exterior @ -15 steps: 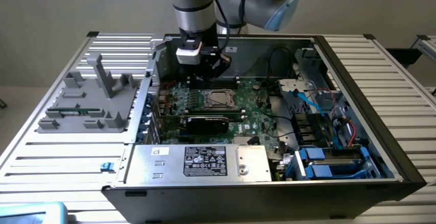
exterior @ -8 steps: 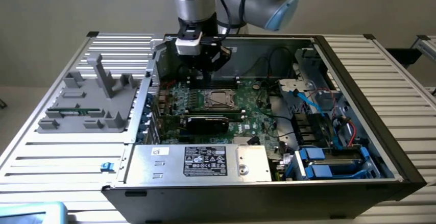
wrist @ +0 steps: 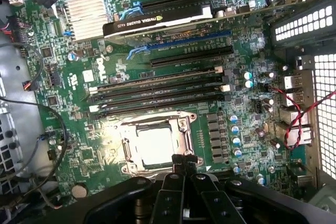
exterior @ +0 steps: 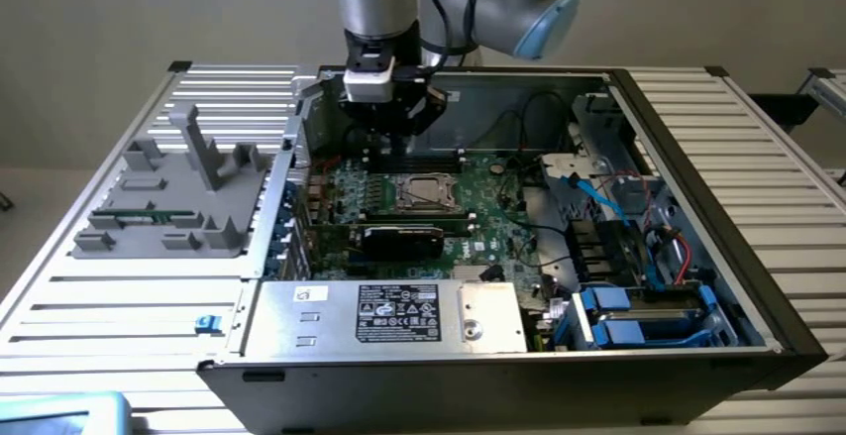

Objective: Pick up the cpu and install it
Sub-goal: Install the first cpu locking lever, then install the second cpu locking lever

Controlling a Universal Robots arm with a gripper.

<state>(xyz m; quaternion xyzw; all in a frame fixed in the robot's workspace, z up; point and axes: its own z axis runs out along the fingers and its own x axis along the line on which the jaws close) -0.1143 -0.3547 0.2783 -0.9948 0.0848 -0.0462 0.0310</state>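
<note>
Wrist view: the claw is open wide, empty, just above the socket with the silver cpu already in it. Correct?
Not quite. The wrist view shows the claw shut, fingers together and empty, above the socket with the silver cpu in it.

I could read "NVIDIA" in pale letters along the edge of the black graphics card (wrist: pixel 157 22) at upper centre of the wrist frame, while the white label (exterior: pixel 400 314) on the silver box stayed too small to read.
</note>
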